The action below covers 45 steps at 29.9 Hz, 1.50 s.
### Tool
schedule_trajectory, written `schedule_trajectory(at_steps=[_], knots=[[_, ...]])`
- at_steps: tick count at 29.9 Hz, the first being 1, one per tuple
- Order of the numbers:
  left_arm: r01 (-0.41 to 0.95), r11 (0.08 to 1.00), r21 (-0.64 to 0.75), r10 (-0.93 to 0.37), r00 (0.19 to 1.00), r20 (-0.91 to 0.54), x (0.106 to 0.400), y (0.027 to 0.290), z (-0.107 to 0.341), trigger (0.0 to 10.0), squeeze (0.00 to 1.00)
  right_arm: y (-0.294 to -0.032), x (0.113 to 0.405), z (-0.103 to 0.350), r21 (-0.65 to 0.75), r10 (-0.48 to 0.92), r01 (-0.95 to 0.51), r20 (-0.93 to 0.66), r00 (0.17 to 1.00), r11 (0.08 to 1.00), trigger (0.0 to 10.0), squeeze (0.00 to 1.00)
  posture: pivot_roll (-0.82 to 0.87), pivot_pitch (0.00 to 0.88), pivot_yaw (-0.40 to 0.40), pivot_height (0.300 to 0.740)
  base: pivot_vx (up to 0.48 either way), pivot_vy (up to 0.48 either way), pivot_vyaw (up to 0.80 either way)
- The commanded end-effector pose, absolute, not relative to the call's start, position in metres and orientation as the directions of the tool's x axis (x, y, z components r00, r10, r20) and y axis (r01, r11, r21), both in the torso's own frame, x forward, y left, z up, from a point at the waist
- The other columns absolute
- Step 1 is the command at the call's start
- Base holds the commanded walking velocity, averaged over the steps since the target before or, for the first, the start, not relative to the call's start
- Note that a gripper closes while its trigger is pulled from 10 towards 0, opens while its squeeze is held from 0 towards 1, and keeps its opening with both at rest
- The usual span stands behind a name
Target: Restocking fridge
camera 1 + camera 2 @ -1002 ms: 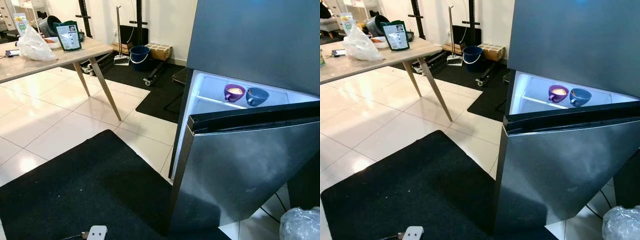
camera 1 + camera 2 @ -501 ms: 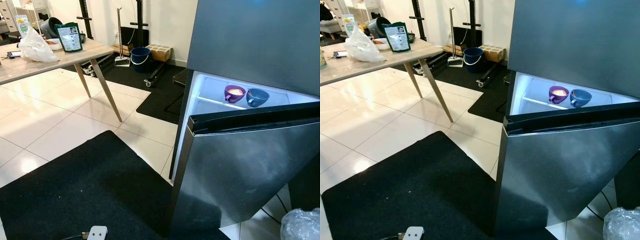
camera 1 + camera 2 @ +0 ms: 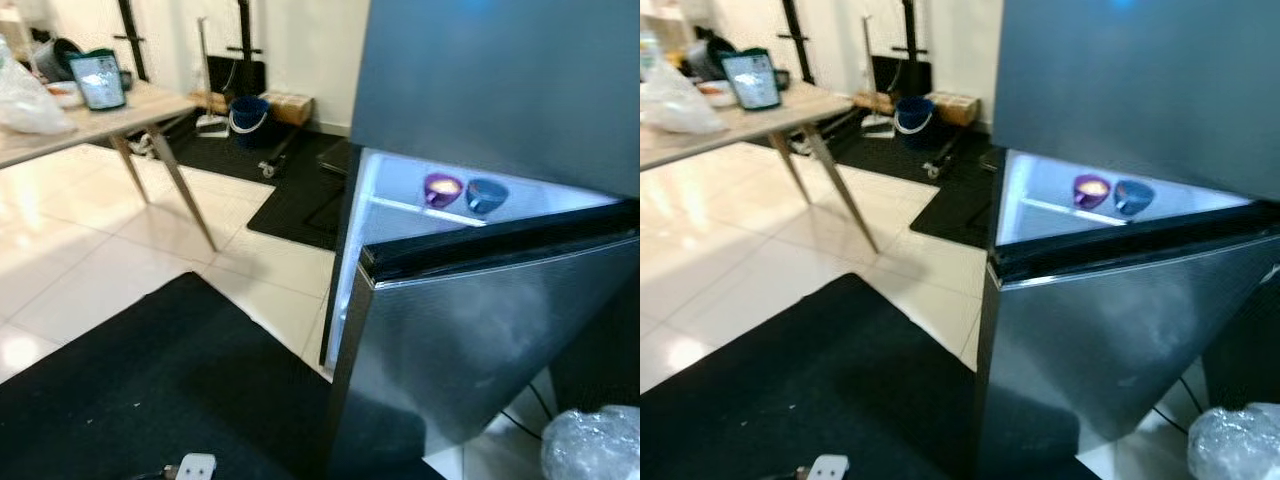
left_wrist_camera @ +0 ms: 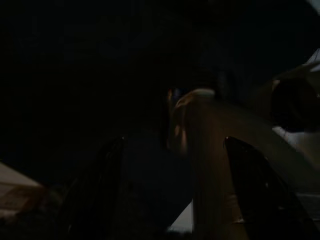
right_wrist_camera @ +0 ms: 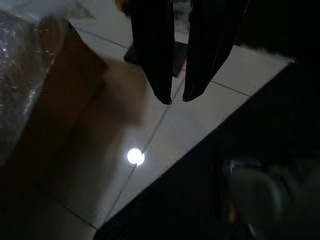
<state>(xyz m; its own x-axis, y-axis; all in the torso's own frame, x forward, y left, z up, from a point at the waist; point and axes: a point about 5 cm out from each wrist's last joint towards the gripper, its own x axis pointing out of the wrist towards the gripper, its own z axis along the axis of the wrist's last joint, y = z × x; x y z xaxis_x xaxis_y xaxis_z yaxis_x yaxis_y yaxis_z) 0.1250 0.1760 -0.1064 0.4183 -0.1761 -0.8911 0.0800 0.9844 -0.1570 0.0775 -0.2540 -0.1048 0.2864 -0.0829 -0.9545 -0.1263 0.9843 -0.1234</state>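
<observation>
Facing the open steel fridge (image 3: 470, 330), purple cup (image 3: 441, 189) inside; my right claw (image 5: 177, 98) nearly closed, empty; left claw (image 4: 172, 190) spread, empty.

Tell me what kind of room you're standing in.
Likely a home's open kitchen-dining area: an open fridge holding two cups, a table with groceries, plus a mop bucket on tiled floor.

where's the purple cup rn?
In the head views the purple cup sits on the lit fridge shelf, right of centre, just left of the blue cup and behind the half-open fridge door.
</observation>
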Motion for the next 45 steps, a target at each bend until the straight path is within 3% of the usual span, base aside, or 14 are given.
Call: schedule_trajectory(at_steps=[1,17,29,32,36,38,40,44,45], knots=[[0.092,0.982,-0.165,-0.189,0.395,-0.899,0.12,0.173,-0.108,10.0,0.0,-0.251,0.091,-0.103,-0.123,-0.076,-0.126,-0.942,0.326,0.984,10.0,0.0,0.01,0.0,-0.022,0.74,0.326,0.0,0.0],[0.063,0.983,-0.175,-0.186,0.405,-0.895,0.121,0.174,-0.108,10.0,0.0,-0.253,0.089,-0.103,-0.128,-0.091,-0.096,-0.942,0.324,0.987,10.0,0.0,0.01,0.0,-0.021,0.74,0.118,0.0,0.0],[0.072,0.979,-0.19,-0.203,0.402,-0.893,0.122,0.171,-0.108,10.0,0.0,-0.278,0.084,-0.097,-0.194,-0.236,0.158,-0.918,0.318,0.968,10.0,0.0,0.01,0.0,-0.024,0.74,0.0,0.0,0.0],[0.074,0.978,-0.197,-0.21,0.4,-0.892,0.121,0.17,-0.108,10.0,0.0,-0.298,0.097,-0.085,-0.119,-0.314,0.427,-0.851,0.421,0.896,10.0,0.0,0.01,0.0,-0.024,0.74,0.0,0.0,0.0],[0.074,0.977,-0.198,-0.211,0.398,-0.893,0.12,0.17,-0.108,10.0,0.0,-0.311,0.109,-0.075,-0.043,-0.358,0.536,-0.789,0.499,0.843,10.0,0.0,0.01,0.0,-0.024,0.74,0.0,0.0,0.0],[0.073,0.976,-0.205,-0.217,0.397,-0.892,0.119,0.17,-0.108,10.0,0.0,-0.333,0.119,-0.058,0.071,-0.419,0.643,-0.704,0.573,0.762,10.0,0.0,0.01,0.0,-0.02,0.74,0.0,0.0,0.0],[0.073,0.976,-0.205,-0.217,0.397,-0.892,0.119,0.17,-0.108,10.0,0.0,-0.333,0.119,-0.058,0.071,-0.419,0.643,-0.704,0.573,0.762,10.0,0.0,0.01,0.0,-0.02,0.74,0.0,0.0,0.0],[0.073,0.974,-0.214,-0.225,0.401,-0.888,0.12,0.169,-0.108,10.0,0.0,-0.359,0.147,-0.026,0.435,-0.424,0.628,-0.48,0.768,0.645,10.0,0.0,0.01,0.0,-0.024,0.74,0.0,0.0,0.0],[0.073,0.974,-0.214,-0.225,0.401,-0.888,0.12,0.169,-0.108,10.0,0.0,-0.359,0.147,-0.026,0.435,-0.424,0.628,-0.48,0.768,0.645,10.0,0.0,0.01,0.0,-0.024,0.74,0.0,0.0,0.0]])
